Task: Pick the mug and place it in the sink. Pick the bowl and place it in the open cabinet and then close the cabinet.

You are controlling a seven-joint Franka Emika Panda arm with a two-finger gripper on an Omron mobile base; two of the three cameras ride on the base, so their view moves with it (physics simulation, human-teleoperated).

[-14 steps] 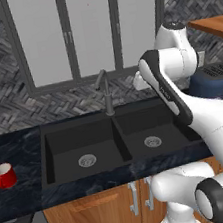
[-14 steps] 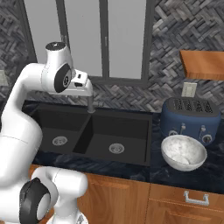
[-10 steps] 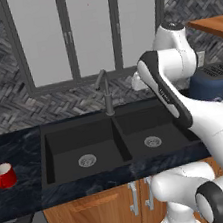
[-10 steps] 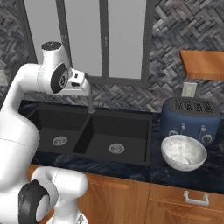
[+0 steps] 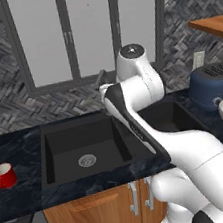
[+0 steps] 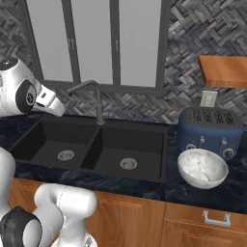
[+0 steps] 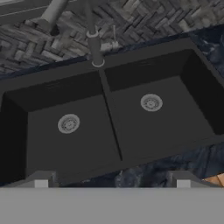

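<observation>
**Over the sink, mug far left**

In the left base view: red mug [image 5: 5, 175] upright on the counter, well left of the sink [image 5: 84, 150].

In the right base view: stone-look bowl [image 6: 202, 168] before the toaster [image 6: 211, 131].

In the hand view: gripper [image 7: 111, 179] spread wide, empty, aimed at both basins.

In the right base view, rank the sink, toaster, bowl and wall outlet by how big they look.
1. sink, by far the widest.
2. toaster.
3. bowl; it sits nearer the camera than the toaster, so their true order is unsure.
4. wall outlet, smallest.
</observation>
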